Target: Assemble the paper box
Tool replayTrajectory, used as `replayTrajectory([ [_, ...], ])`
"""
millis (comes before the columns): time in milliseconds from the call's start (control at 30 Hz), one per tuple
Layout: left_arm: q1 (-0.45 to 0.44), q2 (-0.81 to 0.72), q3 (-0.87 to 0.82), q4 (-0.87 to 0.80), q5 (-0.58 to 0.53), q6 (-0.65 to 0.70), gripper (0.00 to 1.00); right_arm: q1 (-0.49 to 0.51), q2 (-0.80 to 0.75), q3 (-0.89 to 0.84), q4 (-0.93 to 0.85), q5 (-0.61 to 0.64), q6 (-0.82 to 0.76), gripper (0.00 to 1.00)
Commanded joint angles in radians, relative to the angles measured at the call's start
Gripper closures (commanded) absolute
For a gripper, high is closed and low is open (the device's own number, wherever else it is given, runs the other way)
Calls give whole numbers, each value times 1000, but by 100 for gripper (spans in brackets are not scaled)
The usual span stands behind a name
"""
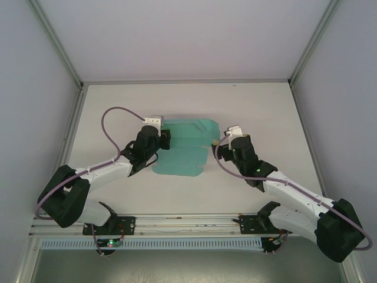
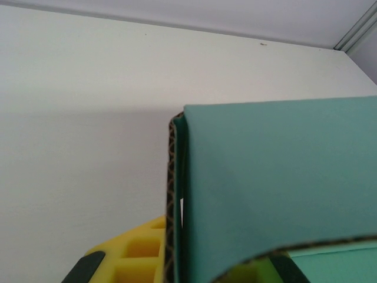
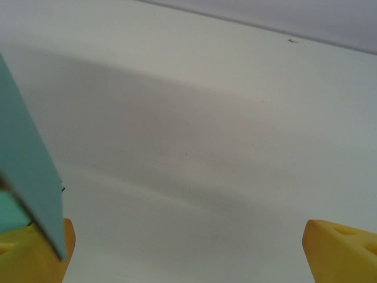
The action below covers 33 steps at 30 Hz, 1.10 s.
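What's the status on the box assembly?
Left gripper at left flap of paper box, grip unclear. Right gripper open at right edge. Flap folded up. Nothing blocking.

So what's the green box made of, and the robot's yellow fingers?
The paper box looks like thin corrugated cardboard with matte teal faces: its cut edge shows a brown wavy layer. The yellow fingers seem to be matte plastic or rubber, with moulded square pockets.
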State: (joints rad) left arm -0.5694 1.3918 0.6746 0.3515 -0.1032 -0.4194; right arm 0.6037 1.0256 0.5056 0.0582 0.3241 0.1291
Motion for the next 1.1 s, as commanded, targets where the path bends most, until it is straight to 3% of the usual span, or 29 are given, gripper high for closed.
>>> replayTrajectory([
  [0,-10,-25,2,-7,-19,14,100,-13,32,1,37,-27,6,2],
  [400,-10,17,10,-7,43,56,100,-15,6,-21,236,-118,-3,1],
  [667,-10,29,17,0,92,38,100,-6,123,33,290,-209,-14,1],
  [800,-10,27,17,5,94,24,100,31,190,56,325,-149,-24,2],
  [1067,-11,12,11,-2,89,11,100,130,312,120,326,115,-66,2],
])
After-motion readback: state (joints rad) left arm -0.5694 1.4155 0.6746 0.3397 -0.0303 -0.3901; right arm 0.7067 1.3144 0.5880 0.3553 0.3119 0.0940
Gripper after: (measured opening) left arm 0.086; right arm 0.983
